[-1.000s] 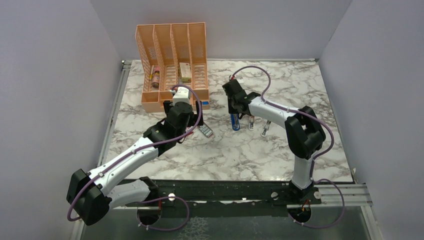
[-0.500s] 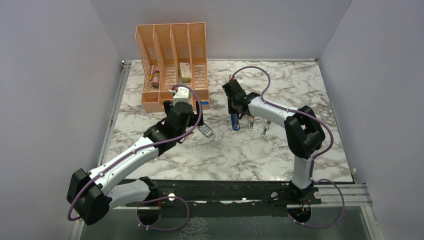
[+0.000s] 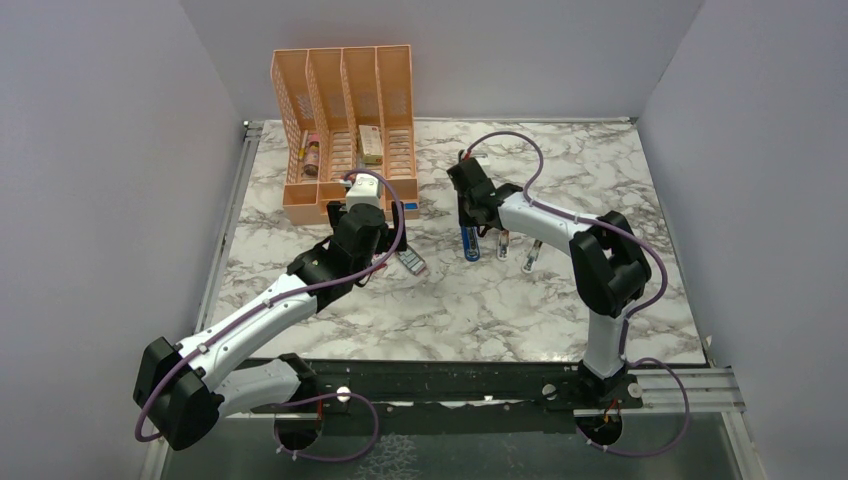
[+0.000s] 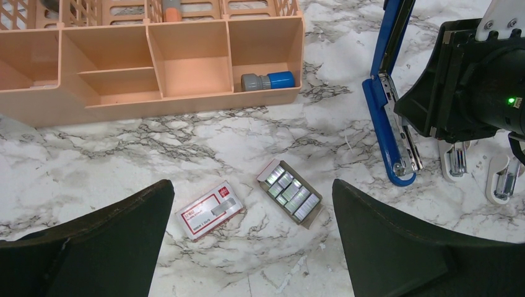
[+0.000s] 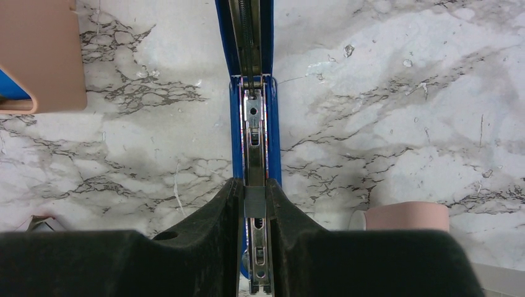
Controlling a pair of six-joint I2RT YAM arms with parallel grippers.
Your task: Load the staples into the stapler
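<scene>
The blue stapler [image 5: 254, 124] lies open on the marble, its top arm swung up [image 4: 392, 37] and its metal rail bare [image 4: 405, 145]. My right gripper [image 5: 255, 201] is shut over that rail, a small grey strip of staples showing between its fingertips. From above, the stapler [image 3: 469, 245] sits just under this gripper [image 3: 470, 225]. The staples [image 4: 289, 193] fill a small open tray, with the red-and-white box [image 4: 208, 210] to its left. My left gripper [image 4: 251, 185] hangs open above both, touching neither. Seen from overhead, the tray [image 3: 412, 262] lies beside the left gripper [image 3: 385, 258].
An orange desk organiser [image 3: 345, 130] stands at the back left; its front compartment [image 4: 266, 43] holds a grey-and-blue cylinder [image 4: 267, 80]. Two small staplers lie right of the blue one. The pink one [image 5: 405, 216] sits near the right fingers.
</scene>
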